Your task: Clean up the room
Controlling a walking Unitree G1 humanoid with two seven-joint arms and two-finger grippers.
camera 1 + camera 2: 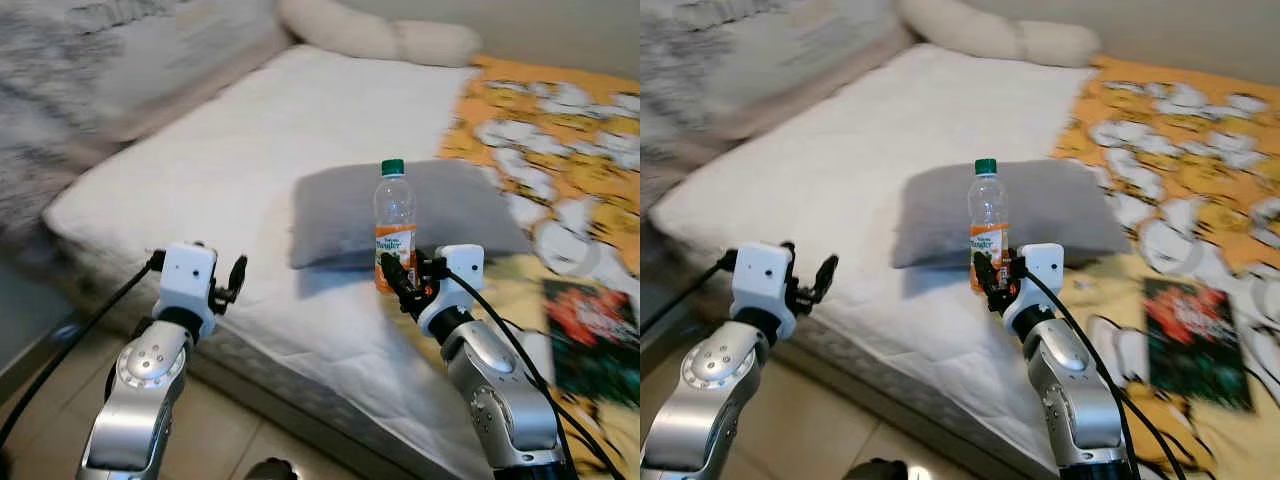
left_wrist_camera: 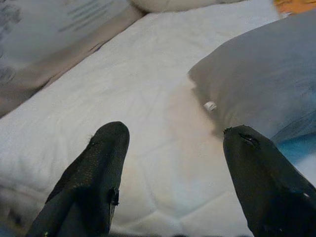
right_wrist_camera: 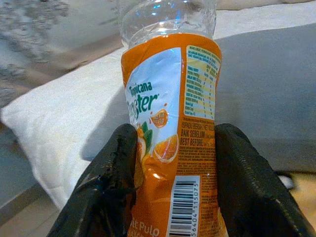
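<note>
A clear plastic bottle (image 1: 395,225) with an orange juice label and a green cap stands upright over the near edge of the white mattress (image 1: 220,160), in front of a grey pillow (image 1: 450,205). My right gripper (image 1: 398,275) is shut on the lower part of the bottle. In the right wrist view both black fingers (image 3: 116,173) press against the orange label of the bottle (image 3: 170,113). My left gripper (image 1: 232,280) is open and holds nothing. It hovers at the mattress's near left edge, pointing over the bare mattress left of the grey pillow (image 2: 261,84).
A yellow patterned blanket (image 1: 560,130) covers the right side of the bed, with a dark book (image 1: 590,325) lying on it. A cream bolster (image 1: 380,35) lies at the head of the bed. Tiled floor (image 1: 220,425) runs below the near edge of the bed.
</note>
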